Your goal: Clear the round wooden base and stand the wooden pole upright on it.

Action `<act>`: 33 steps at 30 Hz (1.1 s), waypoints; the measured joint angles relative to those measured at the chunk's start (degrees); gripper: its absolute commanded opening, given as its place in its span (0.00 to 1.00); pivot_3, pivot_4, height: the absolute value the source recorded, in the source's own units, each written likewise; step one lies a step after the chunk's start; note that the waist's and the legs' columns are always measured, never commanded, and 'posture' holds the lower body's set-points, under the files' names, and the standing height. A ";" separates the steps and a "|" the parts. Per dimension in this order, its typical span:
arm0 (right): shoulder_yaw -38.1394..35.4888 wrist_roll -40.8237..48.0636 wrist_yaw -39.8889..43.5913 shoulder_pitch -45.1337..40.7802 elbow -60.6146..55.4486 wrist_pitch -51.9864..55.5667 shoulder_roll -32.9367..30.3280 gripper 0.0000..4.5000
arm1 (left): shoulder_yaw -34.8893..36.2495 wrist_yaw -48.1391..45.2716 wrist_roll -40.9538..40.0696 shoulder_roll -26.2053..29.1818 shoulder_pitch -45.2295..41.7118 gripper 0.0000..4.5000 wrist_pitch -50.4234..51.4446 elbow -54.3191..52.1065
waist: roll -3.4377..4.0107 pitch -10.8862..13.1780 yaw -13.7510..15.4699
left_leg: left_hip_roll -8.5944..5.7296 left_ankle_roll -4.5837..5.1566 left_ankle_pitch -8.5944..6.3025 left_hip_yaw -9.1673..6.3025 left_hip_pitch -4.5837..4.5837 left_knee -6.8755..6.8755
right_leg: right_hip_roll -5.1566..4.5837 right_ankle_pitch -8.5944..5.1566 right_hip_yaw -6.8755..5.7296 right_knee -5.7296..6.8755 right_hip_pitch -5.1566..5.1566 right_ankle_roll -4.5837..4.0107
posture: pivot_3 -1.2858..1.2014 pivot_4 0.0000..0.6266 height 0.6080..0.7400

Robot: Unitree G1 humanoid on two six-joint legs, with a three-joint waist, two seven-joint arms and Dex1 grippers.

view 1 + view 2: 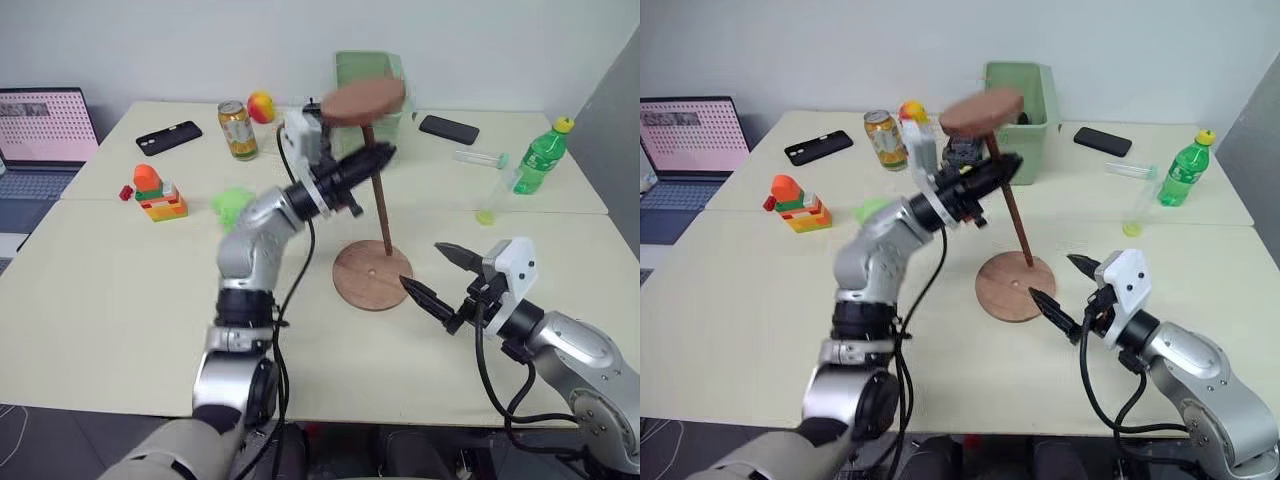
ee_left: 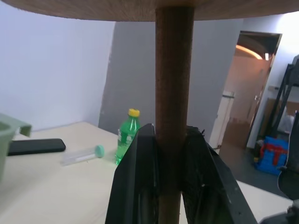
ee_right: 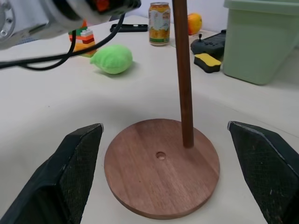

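Observation:
The round wooden base [image 1: 372, 275] lies flat on the table with nothing else on it, its small centre hole [image 3: 160, 155] uncovered. My left gripper [image 1: 384, 155] is shut on the wooden pole [image 1: 381, 205] just below its round end cap [image 1: 365, 100], black fingers [image 2: 135, 177] on both sides of the rod. The pole stands nearly upright and leans slightly. Its lower end [image 3: 188, 143] is down on the base beside the hole, not in it. My right gripper [image 1: 422, 266] stands open and empty just right of the base, pointing at it.
A green bin [image 1: 370, 75] stands behind the pole. Around it are a can [image 1: 238, 130], a fruit [image 1: 261, 105], two phones [image 1: 168, 136] [image 1: 448, 128], a green bottle [image 1: 540, 158] and a clear tube [image 1: 480, 157]. On the left lie a green plush [image 1: 232, 203], toy blocks [image 1: 158, 192] and a laptop [image 1: 40, 130].

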 measured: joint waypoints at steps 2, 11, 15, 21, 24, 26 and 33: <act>-0.01 -0.76 -0.53 0.34 -0.13 -0.20 0.19 1.00 | -1.91 0.68 1.02 -0.52 1.08 0.06 -2.44 0.19 | 0.00 0.00 -0.02 | -0.10 0.01 0.00 0.04 0.01 0.00 | 0.02 0.00 0.00 0.00 0.00 0.00 | 0.52 0.24 1.00; 2.87 -2.88 -2.15 0.28 -0.14 -0.05 0.58 1.00 | -7.66 -0.58 5.49 2.91 -1.74 0.06 -10.13 5.88 | -0.01 -0.01 -0.05 | -0.19 0.03 -0.01 0.15 0.12 -0.07 | 0.10 0.00 -0.05 -0.01 0.03 0.00 | 0.52 0.24 1.00; 5.91 -3.92 -2.04 1.30 -0.14 1.59 -0.81 1.00 | -8.80 -0.83 5.45 4.77 -2.50 0.06 -9.72 5.70 | 0.00 -0.02 -0.07 | -0.17 0.03 -0.01 0.14 0.13 -0.07 | 0.11 0.00 -0.04 -0.02 0.03 0.00 | 0.52 0.24 1.00; 7.24 -3.51 -1.45 2.42 -0.13 4.05 -1.06 1.00 | -9.91 -0.65 4.36 6.61 -2.37 0.06 -4.29 1.63 | -0.01 -0.02 -0.08 | -0.15 0.03 -0.01 0.12 0.14 -0.07 | 0.13 0.00 -0.03 -0.03 0.04 0.00 | 0.52 0.24 1.00; 7.23 -3.50 -1.41 2.44 -0.11 4.13 -0.95 1.00 | -9.88 -0.51 3.68 7.09 -2.21 0.06 -1.49 0.02 | -0.01 -0.02 -0.08 | -0.15 0.03 -0.01 0.13 0.14 -0.07 | 0.13 0.00 -0.04 -0.04 0.04 0.00 | 0.52 0.24 1.00; 7.21 -3.48 -1.43 2.43 -0.09 4.17 -0.81 1.00 | -9.91 -0.51 3.03 7.68 -1.88 0.06 -0.41 -0.93 | 0.00 -0.02 -0.08 | -0.14 0.03 -0.01 0.13 0.14 -0.07 | 0.13 0.00 -0.04 -0.04 0.04 0.00 | 0.52 0.24 1.00; 7.00 -3.13 -1.74 2.41 -0.09 4.36 -0.32 1.00 | -9.38 0.95 1.57 8.69 -0.59 0.06 2.93 -4.08 | -0.01 -0.02 -0.05 | -0.11 0.02 0.00 0.12 0.13 -0.07 | 0.13 0.00 -0.03 -0.04 0.04 0.00 | 0.52 0.24 1.00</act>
